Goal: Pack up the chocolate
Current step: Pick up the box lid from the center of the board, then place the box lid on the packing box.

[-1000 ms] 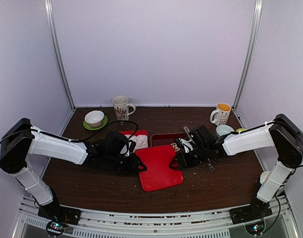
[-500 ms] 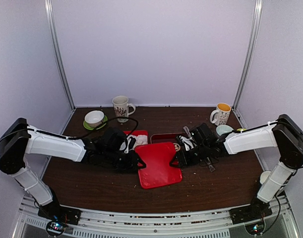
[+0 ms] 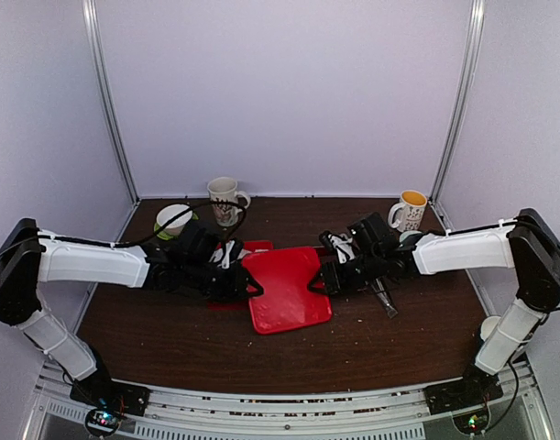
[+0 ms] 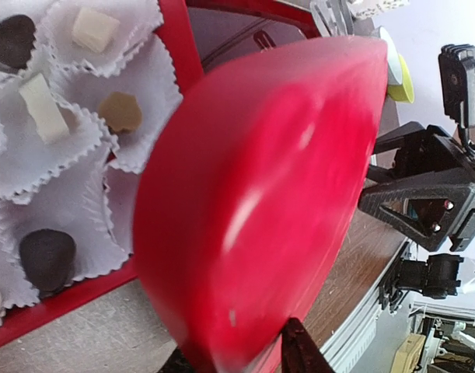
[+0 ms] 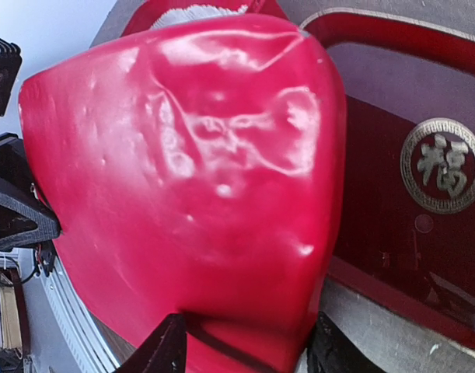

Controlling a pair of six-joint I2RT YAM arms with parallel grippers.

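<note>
The lid (image 3: pixel 289 291) has shifted toward the far edge of the table (image 3: pixel 399 353), pinched by left claw (image 3: pixel 252 286) and right claw (image 3: pixel 314 284), the chocolate (image 4: pixel 119 111) boxed just under its left side, nearer the left.

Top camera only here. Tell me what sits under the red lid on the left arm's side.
Observer: The left wrist view shows chocolates in the white insert of a red box: dark lumps, cream cubes and a tan piece.
Operator: Say whether every pocket is filled.
Observer: One pocket beside the red lid shows no piece, though the lid covers part of it.
Operator: Now the right arm's side.
Observer: The right wrist view shows a dark red box half with a round gold emblem, lying beside the lid.
</note>
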